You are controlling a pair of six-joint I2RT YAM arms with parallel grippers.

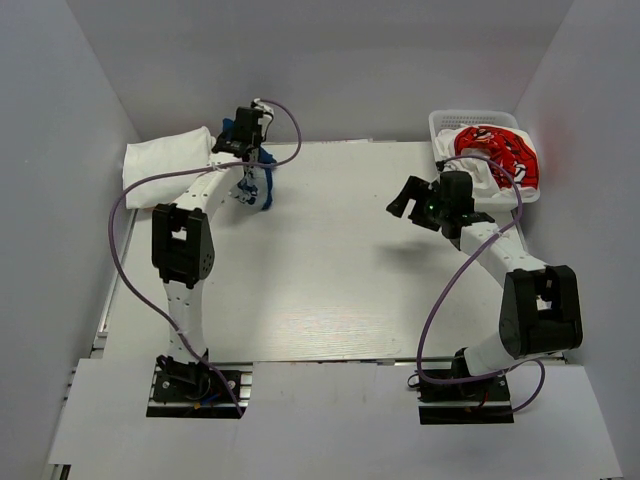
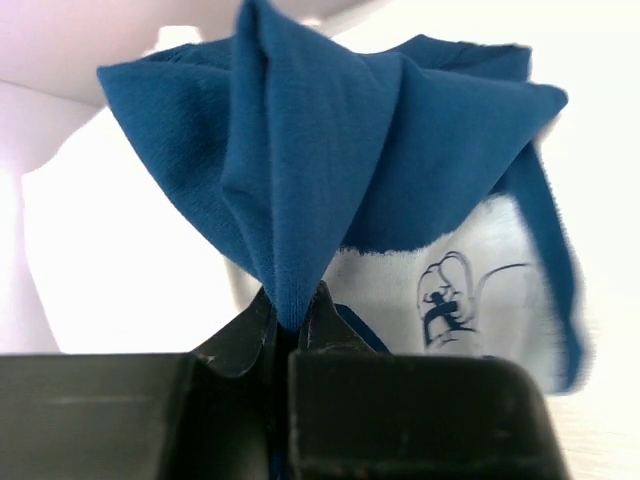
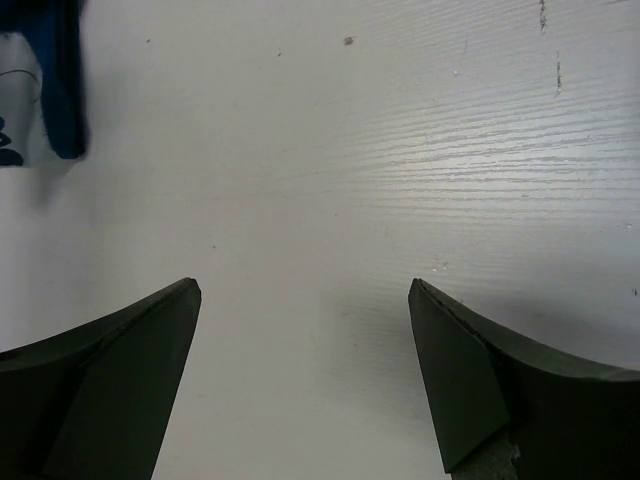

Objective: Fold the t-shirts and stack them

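Observation:
My left gripper (image 1: 252, 160) is shut on a fold of the navy blue t-shirt (image 1: 258, 182) and holds it hanging above the table at the far left. In the left wrist view the blue cloth (image 2: 330, 150) is pinched between the jaws, with its white print (image 2: 460, 300) below. A folded white t-shirt (image 1: 165, 163) lies at the far left edge. The red t-shirt with white lettering (image 1: 498, 150) lies in the basket. My right gripper (image 1: 406, 200) is open and empty over the table, right of centre. The blue shirt's edge shows in the right wrist view (image 3: 60, 90).
The white lattice basket (image 1: 440, 128) stands at the far right corner. White walls enclose the table (image 1: 330, 270) on three sides. Purple cables loop along both arms.

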